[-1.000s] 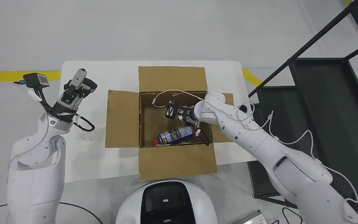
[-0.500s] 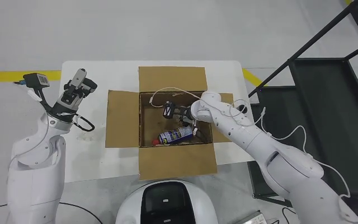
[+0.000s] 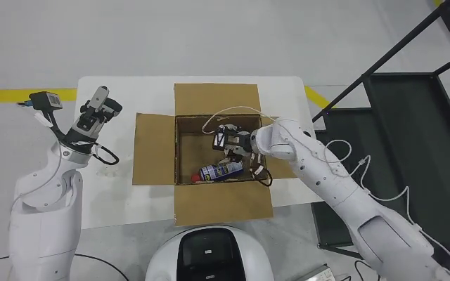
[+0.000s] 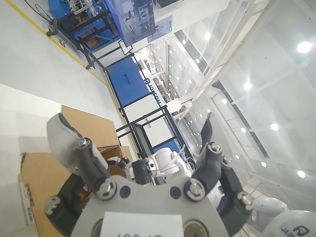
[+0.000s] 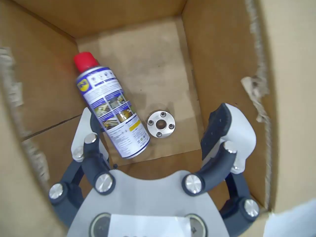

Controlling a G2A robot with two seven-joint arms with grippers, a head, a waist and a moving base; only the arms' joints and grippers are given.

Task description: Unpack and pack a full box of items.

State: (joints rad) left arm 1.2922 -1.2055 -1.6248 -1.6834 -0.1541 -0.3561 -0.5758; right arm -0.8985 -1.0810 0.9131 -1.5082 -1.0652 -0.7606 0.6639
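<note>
White table (image 3: 281, 91) from above: the can (image 3: 221, 170) lies on its side in the open box (image 3: 155, 149). The right gripper (image 3: 226, 138) hangs over the box, and the left gripper (image 3: 104, 102) is off to the side.

Left wrist view: wide open, empty, tilted up.

Right wrist view: wide open, empty, above the can and a metal ring (image 5: 161, 124) just beside it. The can looks hard, smooth and round, so it may roll. Grab its middle.

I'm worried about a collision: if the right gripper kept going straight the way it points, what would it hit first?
Probably the flange on the box floor, which sits between the fingers of the open right gripper. The can lies close beside one finger, so it might touch first; depth is unclear.
</note>
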